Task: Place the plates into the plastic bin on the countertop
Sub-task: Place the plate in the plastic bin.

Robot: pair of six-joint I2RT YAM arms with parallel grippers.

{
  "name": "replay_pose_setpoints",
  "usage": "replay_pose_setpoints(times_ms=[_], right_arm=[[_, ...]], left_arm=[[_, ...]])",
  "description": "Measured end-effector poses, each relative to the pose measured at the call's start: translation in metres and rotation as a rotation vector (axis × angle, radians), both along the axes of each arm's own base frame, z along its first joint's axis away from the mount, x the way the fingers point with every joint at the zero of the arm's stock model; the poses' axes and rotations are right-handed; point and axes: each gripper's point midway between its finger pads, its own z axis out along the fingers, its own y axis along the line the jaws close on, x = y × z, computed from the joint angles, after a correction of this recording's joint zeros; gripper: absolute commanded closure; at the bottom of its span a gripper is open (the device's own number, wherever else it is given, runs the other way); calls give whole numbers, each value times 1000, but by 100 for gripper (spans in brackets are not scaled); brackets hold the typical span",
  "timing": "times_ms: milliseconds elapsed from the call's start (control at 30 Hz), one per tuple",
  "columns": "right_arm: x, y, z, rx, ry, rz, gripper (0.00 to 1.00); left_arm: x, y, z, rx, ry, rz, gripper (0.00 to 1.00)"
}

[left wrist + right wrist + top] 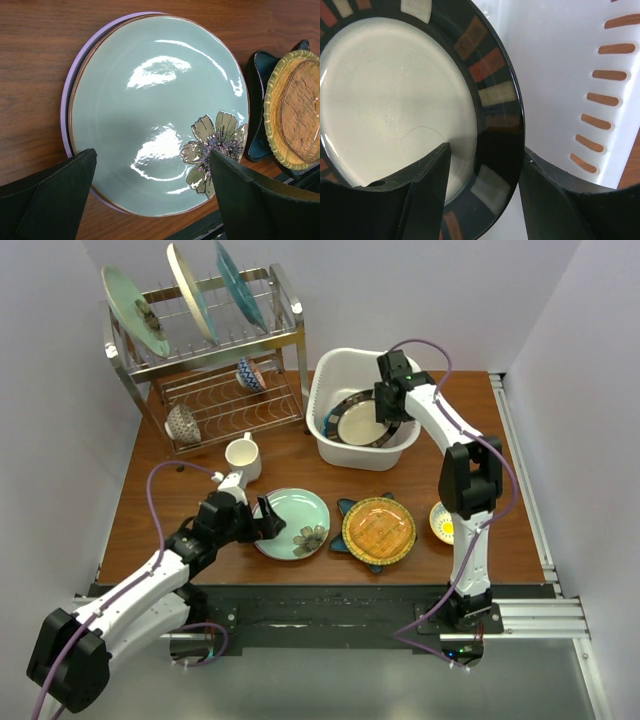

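Straddling the rim of the black-rimmed cream plate (395, 100), the R gripper (485, 150) sits approx half open inside the plastic bin (335, 365). One finger is over the cream face, the other just outside the dark rim, w/ the bin's slotted white wall right beyond that outer finger. Can't tell if the fingers pinch the plate or only flank it. The plate lies in the bin, under the gripper.

L gripper (152, 152) is spread fully wide, holding nothing. The mint floral plate (150, 100) lies directly ahead, its near edge between the two fingers. It's stacked on a lavender plate (65, 100) that peeks out on the L finger's side. Off the R finger's side: amber plate (300, 110) atop blue star plate (255, 100), on the wooden table (40, 50).
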Motion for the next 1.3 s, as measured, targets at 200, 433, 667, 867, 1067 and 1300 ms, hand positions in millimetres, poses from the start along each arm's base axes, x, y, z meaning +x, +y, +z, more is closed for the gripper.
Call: replay_pose_setpoints(times_ms=[200,433,667,867,1067,1300], right_arm=[[-1,1,2,-87,-31,-11,43],[-12,1,8,-203,-72,12,41],[-21,3,11,-301,-76,48,41],[-28,5,14,-327,-85,69,40],[-28,30,27,-277,-141,118,40],[-30,45,25,-237,-142,153,40]], left_arm=[[3,-4,4,-17,-17,-9,0],[4,-5,7,-26,-28,-12,0],[4,-5,9,-32,-38,-12,0],[4,-5,15,-42,-57,-11,0],[3,-4,14,-39,-51,-11,0],[0,0,19,-39,-67,2,0]])
